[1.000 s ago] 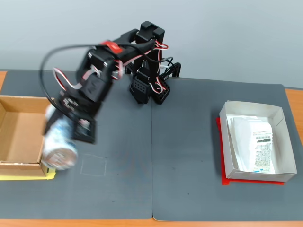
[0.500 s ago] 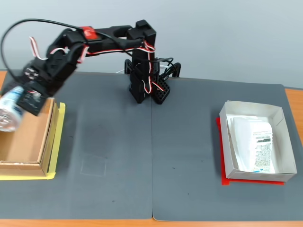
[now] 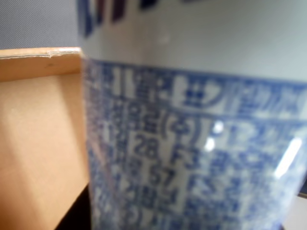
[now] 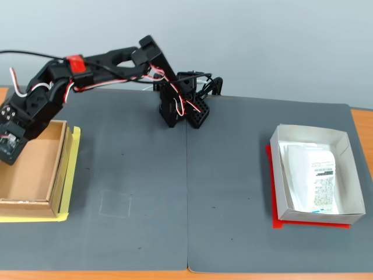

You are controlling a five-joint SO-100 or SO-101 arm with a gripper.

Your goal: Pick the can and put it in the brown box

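Wrist view was almost filled by the can, white with blue print, pressed close to the lens, with a wall of the brown box at the left of the frame. I took that to mean the can was over or inside the box. In the fixed view my arm reached to the far left edge, the gripper above the brown box, the can itself not visible there. The can had moved along with the gripper, so the jaws still held it. By my judgement the carry was done; release and retreat remained.
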